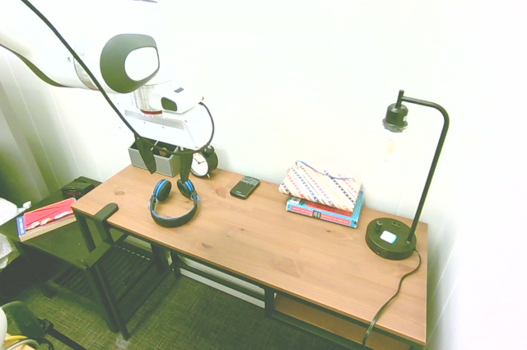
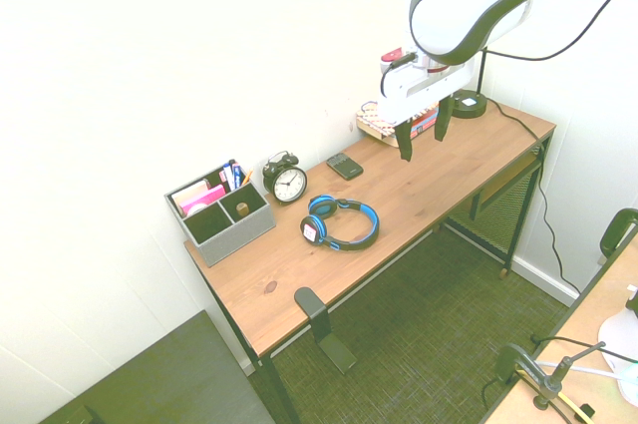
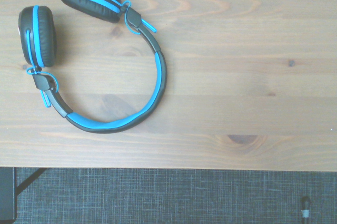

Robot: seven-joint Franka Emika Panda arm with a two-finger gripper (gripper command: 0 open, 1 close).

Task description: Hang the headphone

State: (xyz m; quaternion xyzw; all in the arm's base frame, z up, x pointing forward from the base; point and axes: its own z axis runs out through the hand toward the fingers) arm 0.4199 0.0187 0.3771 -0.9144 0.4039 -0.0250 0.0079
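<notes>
A white robotic arm (image 2: 488, 10) holds its two-finger tool (image 2: 426, 130) wide open and empty above a wooden counter (image 1: 239, 243), the fingers pointing down and apart with nothing between them, as a headphone (image 3: 152, 97) with blue-trimmed ear cups and a dark curved headband lies flat on the wood below, touched by neither finger; near the headphone, a round black alarm clock (image 2: 286, 181) with a white face stands beside a gray desk organizer (image 2: 224, 219) filled with pens and a pink item, while a dark phone-like device (image 2: 345, 166) lies flat on the other side of the clock, near the wall; farther along, a striped pouch (image 1: 321, 184) rests on top of books (image 1: 323, 212), and a black desk lamp (image 1: 392, 239) rises from its round base near the end of the counter, its cord trailing over the edge; at the opposite end, a black angled stand (image 2: 317, 316) sits at the front edge, projecting out over the floor, and a red-covered book (image 1: 47, 217) lies on a low dark table (image 1: 62, 243) alongside
</notes>
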